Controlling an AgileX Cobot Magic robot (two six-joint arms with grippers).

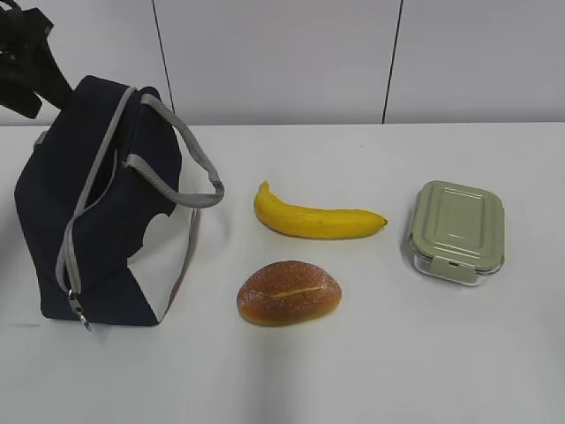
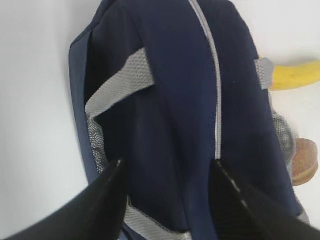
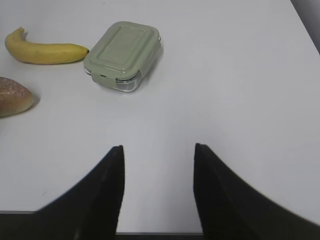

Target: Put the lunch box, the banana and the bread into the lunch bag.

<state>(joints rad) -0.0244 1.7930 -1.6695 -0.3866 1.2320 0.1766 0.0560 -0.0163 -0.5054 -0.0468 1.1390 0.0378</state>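
The navy lunch bag (image 1: 97, 203) stands at the left of the white table with its grey zipper open; it fills the left wrist view (image 2: 170, 100). The banana (image 1: 313, 216) lies mid-table, the bread (image 1: 289, 292) in front of it, the lunch box (image 1: 455, 230) with its green lid at the right. My left gripper (image 2: 167, 167) is open, just above the bag's top behind the handles; the arm (image 1: 26, 62) shows at the exterior view's top left. My right gripper (image 3: 157, 150) is open and empty over bare table, near the front edge, with the lunch box (image 3: 122, 55), banana (image 3: 45, 50) and bread (image 3: 12, 97) ahead to its left.
A white panelled wall (image 1: 282, 53) runs behind the table. The bag's grey handles (image 1: 181, 168) stick out toward the banana. The table's front edge (image 3: 150, 232) is right under my right gripper.
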